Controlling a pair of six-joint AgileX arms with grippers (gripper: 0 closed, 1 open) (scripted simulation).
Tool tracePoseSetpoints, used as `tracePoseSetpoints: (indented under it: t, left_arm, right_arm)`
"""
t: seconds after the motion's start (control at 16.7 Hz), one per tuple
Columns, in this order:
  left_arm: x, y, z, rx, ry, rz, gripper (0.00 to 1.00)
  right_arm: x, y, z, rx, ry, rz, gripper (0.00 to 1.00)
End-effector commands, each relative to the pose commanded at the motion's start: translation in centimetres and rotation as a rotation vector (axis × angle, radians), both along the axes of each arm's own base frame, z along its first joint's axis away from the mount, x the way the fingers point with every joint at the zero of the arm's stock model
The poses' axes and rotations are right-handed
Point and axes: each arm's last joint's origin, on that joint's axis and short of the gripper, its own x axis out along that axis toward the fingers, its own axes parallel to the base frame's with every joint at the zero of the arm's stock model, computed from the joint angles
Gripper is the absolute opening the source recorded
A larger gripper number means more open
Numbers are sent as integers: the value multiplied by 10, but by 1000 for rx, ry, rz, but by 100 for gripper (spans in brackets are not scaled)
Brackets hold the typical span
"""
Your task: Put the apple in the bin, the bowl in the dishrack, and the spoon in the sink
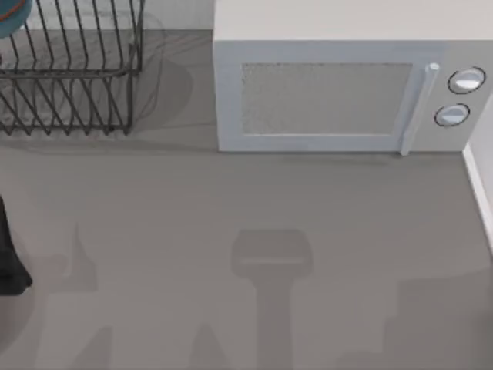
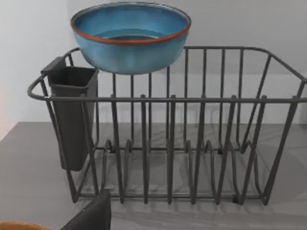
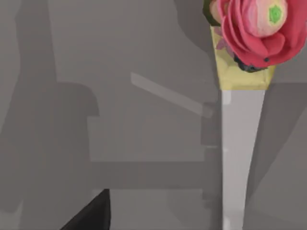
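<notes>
The bowl [image 2: 129,36], teal-blue with a reddish-brown rim, stands upright at the top of the dishrack [image 2: 192,143], level with its far upper rim beside the rack's corner. From above, a sliver of the bowl [image 1: 9,17] shows at the back left, within the outline of the dishrack [image 1: 73,77]. I cannot tell whether the bowl rests on the wires. My left arm [image 1: 9,258] is at the table's left edge, in front of the rack and apart from the bowl. A dark part of my left gripper [image 2: 91,215] points toward the rack. A dark part of my right gripper [image 3: 91,211] hangs over bare table. The apple, spoon, bin and sink are out of view.
A white microwave [image 1: 339,92] stands at the back, right of the rack. A dark utensil holder [image 2: 72,115] hangs on the rack's end. A pink flower [image 3: 254,28] in a pale tall vase [image 3: 240,143] stands near my right gripper. An orange edge [image 2: 17,225] shows near my left gripper.
</notes>
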Motion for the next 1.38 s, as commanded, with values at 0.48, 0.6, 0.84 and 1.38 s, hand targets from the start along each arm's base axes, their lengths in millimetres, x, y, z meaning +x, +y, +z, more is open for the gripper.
tracePoseSetpoints:
  t: [0.48,0.6,0.84,1.38]
  left_arm:
    - [0,0,0,0,0,0,100]
    - [0,0,0,0,0,0,100]
    - [0,0,0,0,0,0,100]
    - [0,0,0,0,0,0,100]
  right_arm:
    - [-6,1,-37,2,9,0,100]
    - [-6,1,-37,2,9,0,92]
    - [-6,1,-37,2,9,0,62]
    - [-6,1,-37,2,9,0,0]
